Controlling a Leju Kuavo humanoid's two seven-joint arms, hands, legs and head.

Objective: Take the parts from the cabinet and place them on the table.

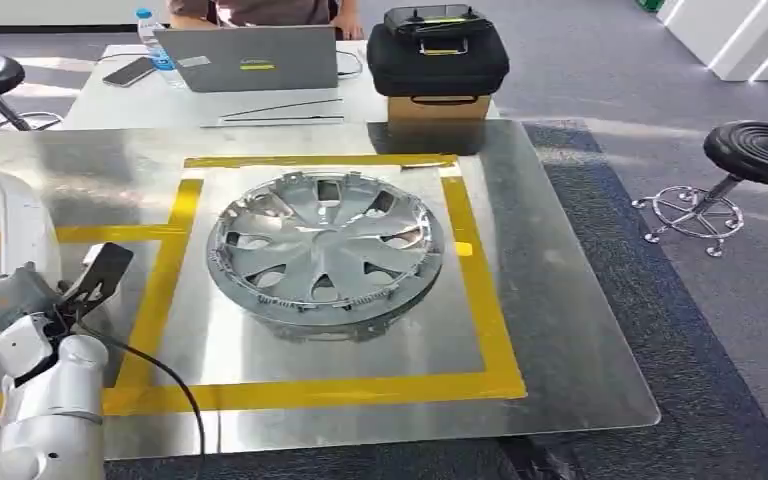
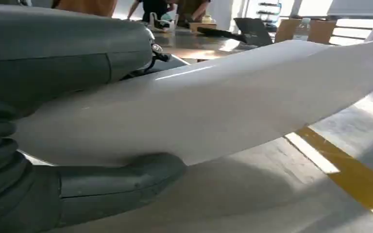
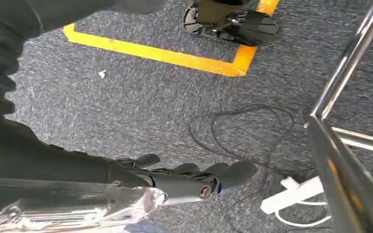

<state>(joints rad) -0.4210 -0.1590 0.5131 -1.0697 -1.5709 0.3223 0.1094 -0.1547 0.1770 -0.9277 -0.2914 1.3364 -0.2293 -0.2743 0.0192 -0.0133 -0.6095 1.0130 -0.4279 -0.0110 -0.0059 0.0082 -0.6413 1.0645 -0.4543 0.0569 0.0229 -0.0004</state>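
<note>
Looking from the head view: the left hand (image 1: 35, 300) holds a long, curved white plastic panel (image 1: 20, 225) upright over the near-left corner of the shiny metal-topped bench (image 1: 560, 300), close to the yellow tape lines (image 1: 165, 280). A silver spoked wheel cover (image 1: 325, 250) already lies inside the taped square. Risk: the panel stands tall above the grip, so it could swing or tip as it is lowered and land across the tape or strike the wheel cover.

Left wrist view: the grey thumb (image 2: 121, 182) lies under the white panel (image 2: 213, 107) and a smooth part of the hand sits above it, so the fingers are clamped on the panel, a detail the head view leaves unclear. A smooth panel could slide in this hold.

Right wrist view: the right hand (image 3: 184, 177) hangs over grey carpet (image 3: 126, 107), dark fingers (image 3: 223, 172) loosely together. A silvery, crinkled object (image 3: 73, 208) lies against it; whether it is held I cannot tell.
</note>
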